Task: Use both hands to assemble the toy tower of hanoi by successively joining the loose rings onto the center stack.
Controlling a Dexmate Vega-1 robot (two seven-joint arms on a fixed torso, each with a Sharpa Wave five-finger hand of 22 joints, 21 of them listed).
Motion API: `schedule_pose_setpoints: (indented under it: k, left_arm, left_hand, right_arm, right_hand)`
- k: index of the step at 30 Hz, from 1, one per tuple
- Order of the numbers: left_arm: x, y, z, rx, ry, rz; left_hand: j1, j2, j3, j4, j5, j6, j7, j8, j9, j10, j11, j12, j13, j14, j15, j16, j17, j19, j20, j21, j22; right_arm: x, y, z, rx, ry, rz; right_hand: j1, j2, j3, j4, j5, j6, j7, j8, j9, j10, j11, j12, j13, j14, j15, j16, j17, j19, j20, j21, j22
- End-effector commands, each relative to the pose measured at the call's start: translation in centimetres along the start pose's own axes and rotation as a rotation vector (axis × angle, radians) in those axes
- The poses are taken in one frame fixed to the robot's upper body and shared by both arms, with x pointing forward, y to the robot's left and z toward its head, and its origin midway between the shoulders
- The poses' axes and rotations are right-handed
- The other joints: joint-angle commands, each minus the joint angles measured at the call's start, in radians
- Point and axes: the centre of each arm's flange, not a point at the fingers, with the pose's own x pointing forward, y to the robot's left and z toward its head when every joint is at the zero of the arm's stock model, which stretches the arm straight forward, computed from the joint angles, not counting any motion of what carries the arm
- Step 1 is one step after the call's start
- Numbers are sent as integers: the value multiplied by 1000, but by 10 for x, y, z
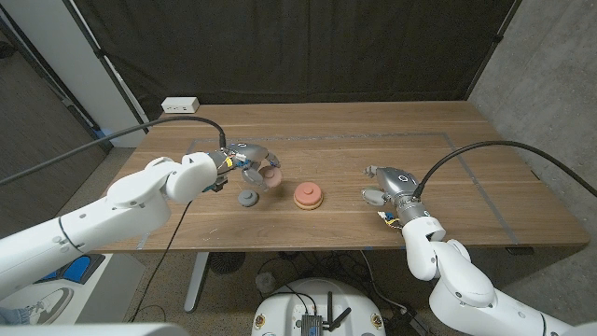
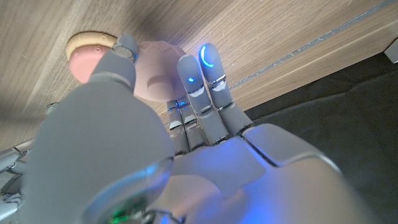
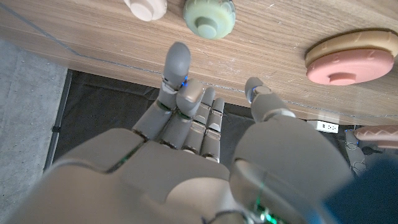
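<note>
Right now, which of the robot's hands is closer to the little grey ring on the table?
Left. The left hand hovers just behind the grey ring, holding a pink ring. The right hand is far off, beyond the center stack.

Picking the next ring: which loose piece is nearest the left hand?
The grey-green piece, nearer the table's front edge.

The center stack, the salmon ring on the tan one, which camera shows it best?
The right wrist view: the center stack sits unobstructed, both layers and its middle nub clear. The head view shows it whole but small. In the left wrist view the left hand covers part of it.
</note>
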Motion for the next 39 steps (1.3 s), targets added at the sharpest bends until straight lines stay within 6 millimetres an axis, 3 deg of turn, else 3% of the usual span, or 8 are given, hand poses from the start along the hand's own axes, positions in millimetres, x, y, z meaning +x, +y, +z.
schedule_pose_setpoints:
  k: [1, 39]
  left_arm:
    - [8, -1, 3, -9, -37, 5]
    - [40, -4, 27, -36, -184, -14]
  left_hand:
    - [3, 9, -3, 6, 7, 3, -2, 1, 3, 54, -47, -3, 23, 9, -74, 6, 1, 7, -143, 4, 5]
    - [5, 9, -10, 6, 8, 4, 3, -7, 4, 63, -48, -14, 40, 9, -73, 7, 2, 2, -143, 2, 5]
  right_arm:
    - [-1, -3, -1, -5, 8, -7]
    - [-2, -4, -3, 7, 31, -21]
  right_hand:
    - [3, 6, 2, -5, 9, 8, 4, -4, 1, 11, -2, -2, 4, 3, -82, 3, 3, 2, -74, 6, 3]
    - [1, 9, 4, -9, 14, 15, 7, -7, 2, 15, -2, -9, 7, 2, -82, 5, 3, -1, -74, 5, 2]
